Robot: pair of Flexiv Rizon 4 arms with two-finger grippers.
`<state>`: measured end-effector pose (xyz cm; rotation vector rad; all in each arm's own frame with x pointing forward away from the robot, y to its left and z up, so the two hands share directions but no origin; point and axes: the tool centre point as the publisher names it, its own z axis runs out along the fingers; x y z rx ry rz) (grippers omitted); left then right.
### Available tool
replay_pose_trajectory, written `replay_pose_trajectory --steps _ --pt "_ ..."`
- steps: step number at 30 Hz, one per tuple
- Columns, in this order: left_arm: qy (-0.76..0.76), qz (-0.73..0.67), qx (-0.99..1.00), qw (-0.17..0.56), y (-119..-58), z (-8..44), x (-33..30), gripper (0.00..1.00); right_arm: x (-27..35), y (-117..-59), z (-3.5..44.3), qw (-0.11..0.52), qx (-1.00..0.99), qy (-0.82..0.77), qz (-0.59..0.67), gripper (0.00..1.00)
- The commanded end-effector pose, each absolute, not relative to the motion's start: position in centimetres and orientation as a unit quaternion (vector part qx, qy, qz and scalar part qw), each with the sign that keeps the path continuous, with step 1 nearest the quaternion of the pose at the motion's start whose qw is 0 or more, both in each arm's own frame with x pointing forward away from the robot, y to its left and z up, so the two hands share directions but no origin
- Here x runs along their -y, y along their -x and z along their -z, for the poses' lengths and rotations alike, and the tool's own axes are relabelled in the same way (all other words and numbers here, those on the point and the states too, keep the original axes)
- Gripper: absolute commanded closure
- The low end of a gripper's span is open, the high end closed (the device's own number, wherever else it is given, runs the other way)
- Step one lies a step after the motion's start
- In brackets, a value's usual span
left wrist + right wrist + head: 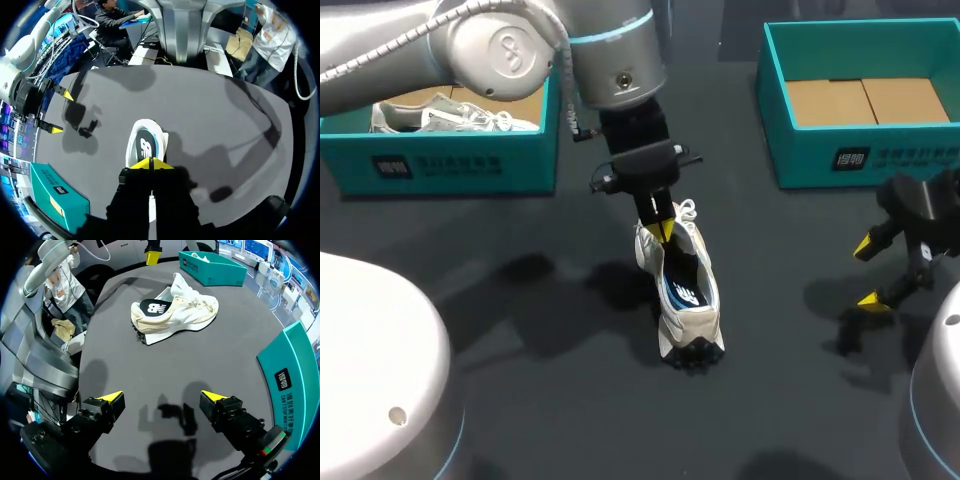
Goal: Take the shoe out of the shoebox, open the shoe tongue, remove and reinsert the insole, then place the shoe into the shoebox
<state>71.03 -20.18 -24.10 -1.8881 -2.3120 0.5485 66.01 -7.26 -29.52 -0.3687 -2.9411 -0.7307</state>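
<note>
A beige and white sneaker point(692, 315) rests on the dark table near the middle, heel toward the front edge, with its blue printed insole showing in the opening. My left gripper point(665, 232) hangs over the tongue and lace end with its yellow tips pressed together and nothing visibly between them. Seen from the left wrist, the shut tips point(150, 162) overlap the sneaker point(145, 145) at its opening. My right gripper point(869, 272) stands open, well above the table at the right and apart from the shoe. Its own view looks past the gripper point(162, 397) to the sneaker point(185, 315) lying beyond it.
A teal shoebox point(450, 160) at the back left holds a second sneaker point(450, 115). Another teal shoebox point(860, 155) at the back right shows only its cardboard bottom. Bare table lies between the shoe and my right gripper.
</note>
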Motion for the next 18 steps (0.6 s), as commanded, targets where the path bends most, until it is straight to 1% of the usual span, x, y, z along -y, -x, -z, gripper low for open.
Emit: replay_pose_trajectory --steps 1,10,18 --pt "0.641 -0.157 0.745 0.099 -71.6 25.1 21.5 1.00 7.3 -65.8 29.5 0.043 0.963 0.121 0.238 0.00" --pt "0.671 -0.122 0.721 0.124 -70.8 27.6 23.0 1.00 7.3 -65.8 29.5 0.043 0.963 0.121 0.238 0.00" --pt "0.683 -0.109 0.708 0.143 -70.3 29.4 22.6 1.00 7.3 -65.8 29.5 0.043 0.963 0.121 0.238 0.00"
